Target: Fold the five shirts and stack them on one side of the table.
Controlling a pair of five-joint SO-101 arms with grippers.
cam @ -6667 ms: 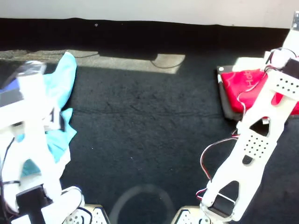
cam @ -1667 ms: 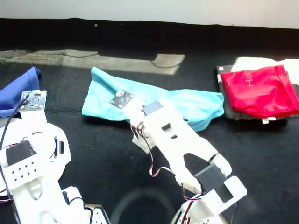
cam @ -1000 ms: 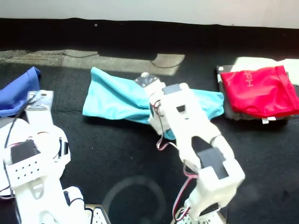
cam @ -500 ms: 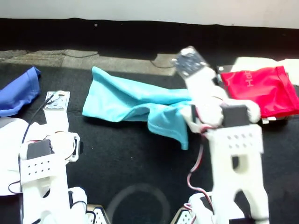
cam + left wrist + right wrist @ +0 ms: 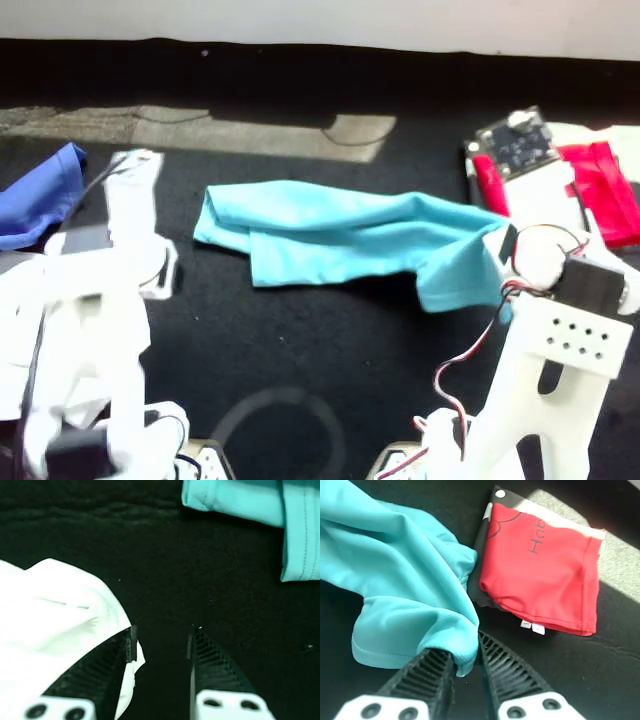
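Turquoise shirt (image 5: pixel 340 240) lies stretched across the black table (image 5: pixel 300 350), one corner clamped in the right gripper (image 5: pixel 466 652). The left gripper (image 5: pixel 162 640) hangs with jaws apart over bare mat. The thin pinch could slip, and a pull farther right risks rumpling the folded red shirt (image 5: pixel 545 575) just beside it. Open room lies along the near edge; a blue shirt (image 5: pixel 40 190) crowds the left edge.
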